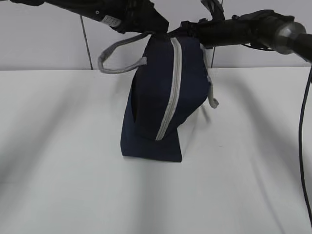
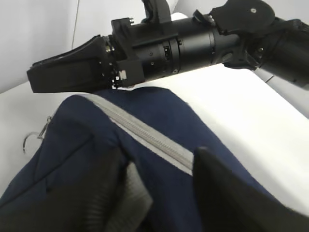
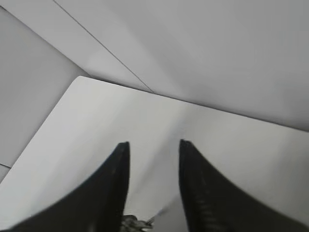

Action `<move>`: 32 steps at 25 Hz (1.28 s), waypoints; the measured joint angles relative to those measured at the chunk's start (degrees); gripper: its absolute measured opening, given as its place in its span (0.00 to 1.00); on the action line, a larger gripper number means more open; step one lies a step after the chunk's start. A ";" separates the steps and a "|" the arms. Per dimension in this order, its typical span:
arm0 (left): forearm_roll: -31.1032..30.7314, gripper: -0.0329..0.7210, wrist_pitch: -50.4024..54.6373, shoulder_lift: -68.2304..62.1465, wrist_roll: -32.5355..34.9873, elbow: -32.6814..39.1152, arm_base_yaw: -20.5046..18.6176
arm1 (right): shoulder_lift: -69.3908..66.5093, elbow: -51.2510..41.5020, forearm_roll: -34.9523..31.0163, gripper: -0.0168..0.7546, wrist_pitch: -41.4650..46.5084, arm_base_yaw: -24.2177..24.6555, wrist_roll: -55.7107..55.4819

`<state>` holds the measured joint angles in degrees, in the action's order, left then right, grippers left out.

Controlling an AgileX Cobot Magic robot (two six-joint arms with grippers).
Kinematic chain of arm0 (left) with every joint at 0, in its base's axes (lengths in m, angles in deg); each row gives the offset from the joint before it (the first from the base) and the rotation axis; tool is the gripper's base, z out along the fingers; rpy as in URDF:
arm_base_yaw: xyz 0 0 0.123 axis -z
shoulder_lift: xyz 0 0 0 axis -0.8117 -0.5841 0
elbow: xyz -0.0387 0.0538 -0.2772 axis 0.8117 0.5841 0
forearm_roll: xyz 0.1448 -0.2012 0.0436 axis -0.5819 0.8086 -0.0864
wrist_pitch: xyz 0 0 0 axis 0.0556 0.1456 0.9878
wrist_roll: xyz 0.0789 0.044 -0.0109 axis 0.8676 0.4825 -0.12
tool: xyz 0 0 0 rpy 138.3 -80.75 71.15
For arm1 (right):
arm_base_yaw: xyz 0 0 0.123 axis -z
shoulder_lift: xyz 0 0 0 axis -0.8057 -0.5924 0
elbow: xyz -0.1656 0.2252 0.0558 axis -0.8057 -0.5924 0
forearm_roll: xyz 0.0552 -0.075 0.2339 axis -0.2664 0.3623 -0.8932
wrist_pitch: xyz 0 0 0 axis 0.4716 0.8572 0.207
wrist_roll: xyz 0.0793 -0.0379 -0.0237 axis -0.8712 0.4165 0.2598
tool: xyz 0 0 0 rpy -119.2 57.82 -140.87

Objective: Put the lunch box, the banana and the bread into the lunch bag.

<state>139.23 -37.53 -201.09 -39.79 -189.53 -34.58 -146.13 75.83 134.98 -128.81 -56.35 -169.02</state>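
Note:
The navy lunch bag (image 1: pixel 156 107) stands upright mid-table, its grey zipper (image 1: pixel 171 87) closed along the top and front. Both arms meet over its top. In the left wrist view my left gripper (image 2: pixel 161 154) hovers over the lunch bag (image 2: pixel 159 121) with its jaws apart. A grey strap (image 2: pixel 137 193) lies against its left finger. My right gripper (image 3: pixel 154 142) is open, nothing between its tips. A metal pull (image 3: pixel 135 223) shows low between the fingers. From the left wrist it appears as the right gripper (image 2: pixel 63 77) above the bag. Lunch box, banana and bread are out of view.
A grey strap handle (image 1: pixel 119 51) loops out to the bag's left and another strap (image 1: pixel 213 100) hangs on its right. A metal ring (image 2: pixel 30 140) dangles at the bag's end. White table (image 1: pixel 63 161) surrounds the bag, with a wall behind and a cable (image 1: pixel 304 146) at the right.

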 joint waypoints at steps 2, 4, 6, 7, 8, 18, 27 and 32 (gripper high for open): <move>0.52 0.66 0.98 0.42 -0.71 -0.12 -0.68 | 1.22 0.00 0.10 0.53 0.00 0.13 0.00; 0.78 0.72 2.17 0.43 -1.72 -0.19 -1.66 | 2.91 -0.12 0.10 0.66 0.00 0.28 0.00; 0.72 0.75 3.94 0.43 -3.22 -0.19 -3.01 | 5.36 -1.04 0.10 0.70 0.00 0.38 0.26; 0.67 0.75 4.84 0.43 -4.29 -0.19 -3.73 | 7.00 -2.17 0.10 0.72 0.00 0.41 0.89; 0.36 0.75 6.11 0.47 -5.49 -0.19 -4.39 | 9.11 -3.86 0.10 0.72 0.08 0.41 1.56; -21.82 0.75 17.88 7.72 -23.10 -0.36 -7.22 | 28.50 -27.90 0.10 0.73 0.57 0.50 8.38; -34.58 0.66 24.63 15.05 -37.05 -0.37 -7.22 | 54.03 -55.65 -0.04 0.73 11.29 -0.56 19.95; -37.64 0.64 24.84 21.44 -40.59 0.20 -6.41 | 64.81 -69.75 -0.53 0.73 26.64 -5.44 29.06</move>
<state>101.59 -12.69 -179.65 -80.38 -189.33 -40.99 -81.31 6.08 134.45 -102.17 -61.78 -139.97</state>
